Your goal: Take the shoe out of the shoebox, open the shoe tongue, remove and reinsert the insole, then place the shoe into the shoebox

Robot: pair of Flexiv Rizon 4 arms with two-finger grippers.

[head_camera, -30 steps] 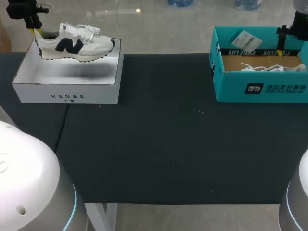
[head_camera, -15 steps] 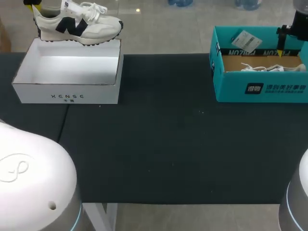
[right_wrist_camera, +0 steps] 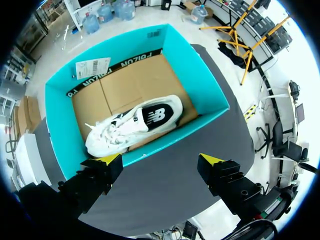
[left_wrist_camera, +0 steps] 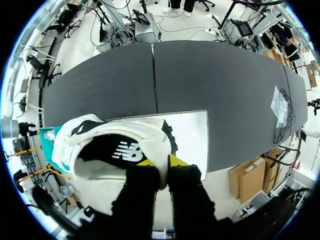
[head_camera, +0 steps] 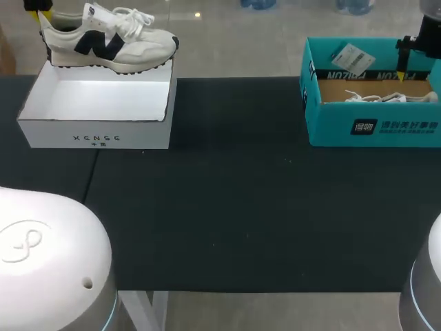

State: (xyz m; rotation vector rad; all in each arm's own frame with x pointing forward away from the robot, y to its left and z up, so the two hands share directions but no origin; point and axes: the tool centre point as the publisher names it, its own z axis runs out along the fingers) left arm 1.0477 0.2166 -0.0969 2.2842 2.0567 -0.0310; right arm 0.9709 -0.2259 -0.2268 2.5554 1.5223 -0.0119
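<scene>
Clamps left gripper (left_wrist_camera: 162,162) on shoe (head_camera: 117,45) heel, above white shoebox (head_camera: 96,134), freeing it for tongue work; holds right gripper (right_wrist_camera: 159,160) spread apart.

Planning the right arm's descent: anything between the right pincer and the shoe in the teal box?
Nothing visible does. The right pincer hangs open above the teal box, which has no lid, and the shoe lies uncovered on its cardboard floor. The paper tag sits against the far wall, clear of the shoe.
</scene>
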